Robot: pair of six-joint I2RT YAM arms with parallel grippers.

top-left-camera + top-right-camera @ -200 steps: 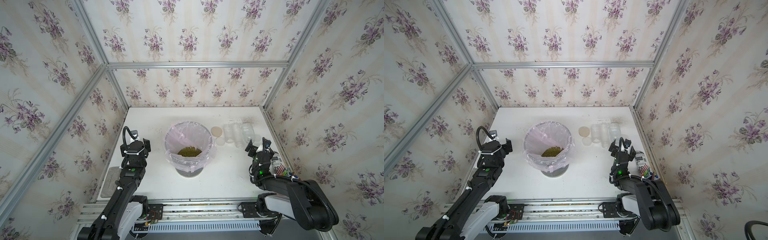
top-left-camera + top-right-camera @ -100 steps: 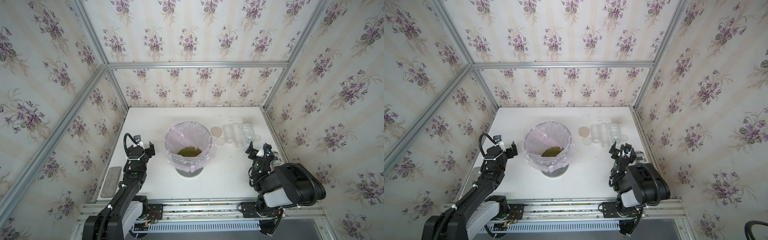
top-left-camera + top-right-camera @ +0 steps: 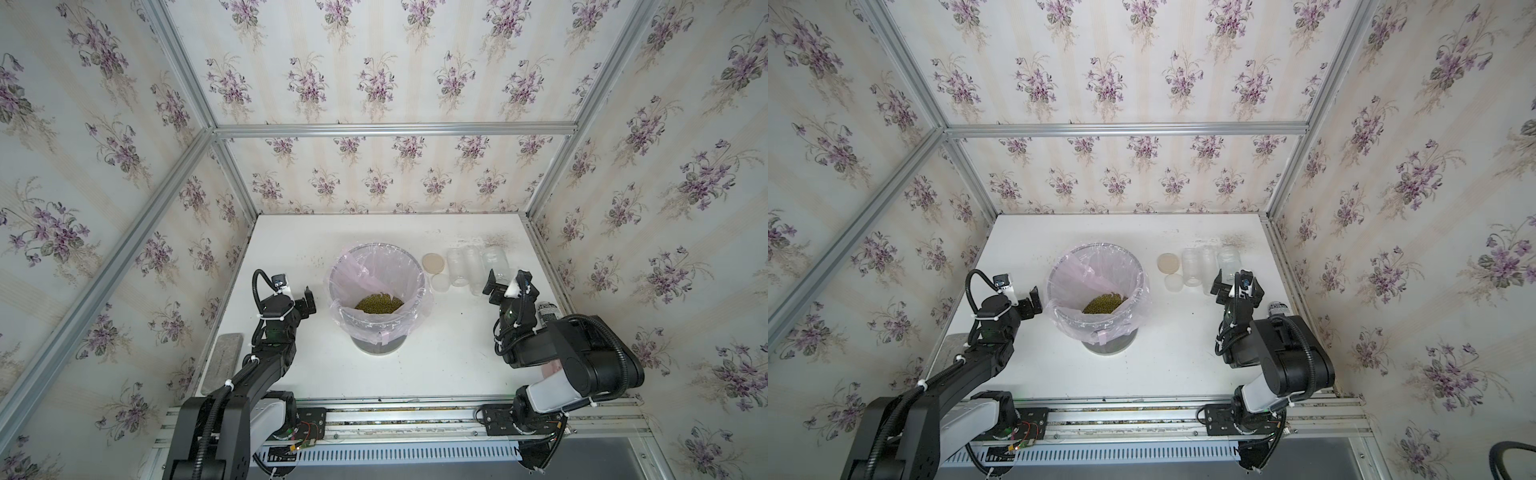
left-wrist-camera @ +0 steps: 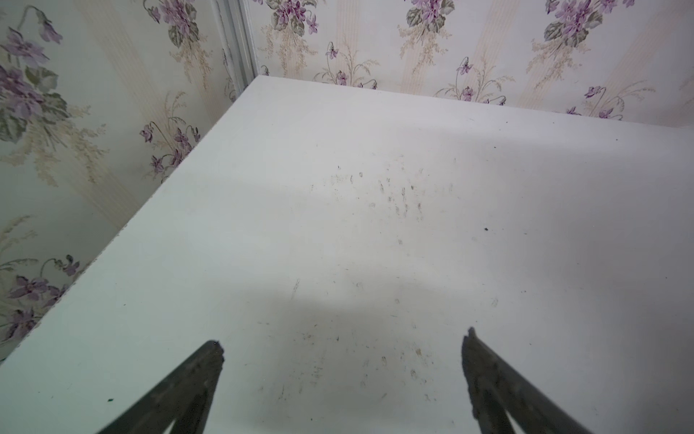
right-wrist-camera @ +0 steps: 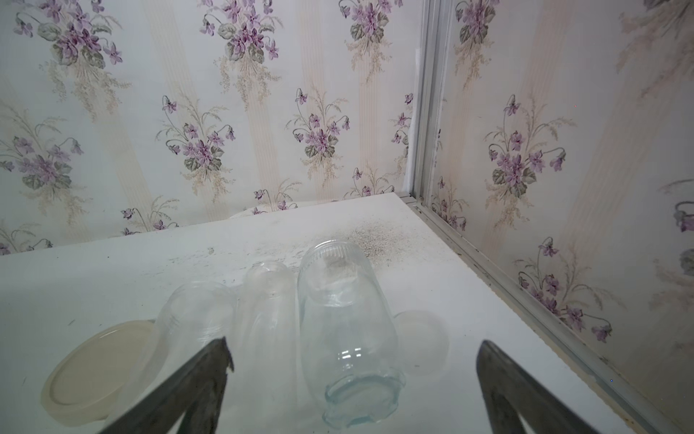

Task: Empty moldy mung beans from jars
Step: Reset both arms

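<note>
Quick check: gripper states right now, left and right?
Left gripper: open, holding nothing.
Right gripper: open, holding nothing.

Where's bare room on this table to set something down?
Bare table behind the lined bin up to the wall, and in front of it to the rail. Crowded: the right rear, with the jars, lids and right hand.

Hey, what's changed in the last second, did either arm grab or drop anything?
The left gripper swung slightly toward the bin; the right gripper edged toward the jars as its arm folded back. Nothing was grabbed or released: both stay open, empty. The jars, lids and mung beans did not move.
</note>
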